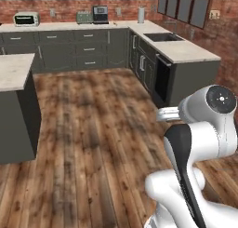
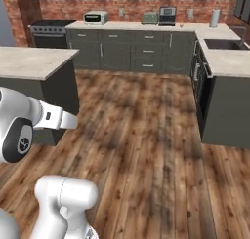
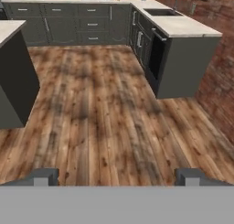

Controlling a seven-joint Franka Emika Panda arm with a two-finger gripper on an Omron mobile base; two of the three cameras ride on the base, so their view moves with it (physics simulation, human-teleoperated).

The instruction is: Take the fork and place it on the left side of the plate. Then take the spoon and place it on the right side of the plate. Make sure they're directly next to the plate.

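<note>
Two fingers [image 3: 45, 176] spread wide, gripping nothing, hovering over wooden floor [image 3: 105, 118]; island [image 3: 13, 72] left, sink [image 3: 162, 12] bench far right.

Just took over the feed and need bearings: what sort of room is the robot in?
A kitchen, rendered: dark cabinets under a pale counter, a sink in the corner run, a microwave and toaster against the brick wall, wood floor.
</note>
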